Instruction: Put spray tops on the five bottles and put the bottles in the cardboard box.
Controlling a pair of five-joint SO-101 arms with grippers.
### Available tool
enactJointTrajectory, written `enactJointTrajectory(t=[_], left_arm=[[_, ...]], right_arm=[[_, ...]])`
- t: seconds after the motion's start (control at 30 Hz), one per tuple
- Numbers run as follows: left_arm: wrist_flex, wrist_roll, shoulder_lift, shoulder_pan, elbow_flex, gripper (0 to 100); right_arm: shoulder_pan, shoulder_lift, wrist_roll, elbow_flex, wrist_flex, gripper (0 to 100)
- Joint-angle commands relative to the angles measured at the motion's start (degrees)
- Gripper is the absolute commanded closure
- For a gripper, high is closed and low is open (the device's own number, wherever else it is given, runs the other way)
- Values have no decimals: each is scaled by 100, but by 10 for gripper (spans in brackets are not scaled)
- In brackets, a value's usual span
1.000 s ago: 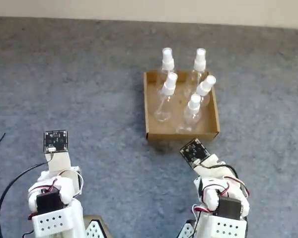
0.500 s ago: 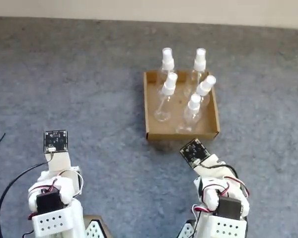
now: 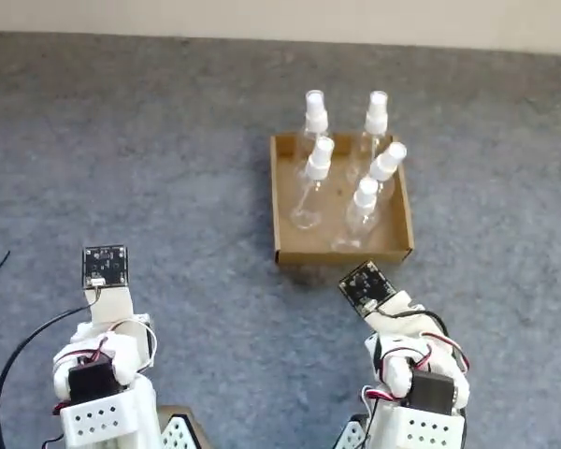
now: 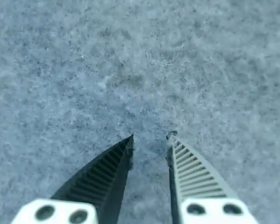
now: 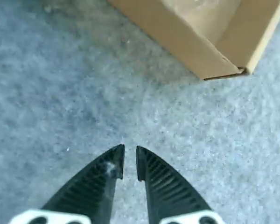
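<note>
All five bottles are capped and standing in the cardboard box (image 3: 280, 201), which sits on the right arm's half of the table (image 3: 168, 140), closer to the far edge than the near one.
- Back row: bottle (image 3: 315, 112) and bottle (image 3: 377, 112) stand at the far wall.
- The other three: bottle (image 3: 319, 159), bottle (image 3: 387, 162) and bottle (image 3: 366, 194) stand mid-box to near wall, packed close.

Left gripper (image 4: 150, 139) has its fingers slightly spread and holds nothing. It's over bare table near the near edge, well apart from the box.

Right gripper (image 5: 129, 156) has its tips almost pressed together with only a thin slit between them, also empty. It points down at the table just short of the box's near wall, with the box's near corner (image 5: 221, 65) close ahead.

Open table runs along the box's left wall and out to the left edge. A narrower strip runs right of the box. A black cable (image 3: 2, 393) loops in at the near left corner beside the left arm (image 3: 103, 374).
</note>
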Motion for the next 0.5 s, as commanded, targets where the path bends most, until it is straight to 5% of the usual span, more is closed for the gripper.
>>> enactJointTrajectory(t=[0.0,0.47], left_arm=[[35,-18,-66,92,119,891],[35,-18,-66,92,119,891]], right_arm=[[-48,13,141,725,215,991],[-66,22,132,708,224,991]])
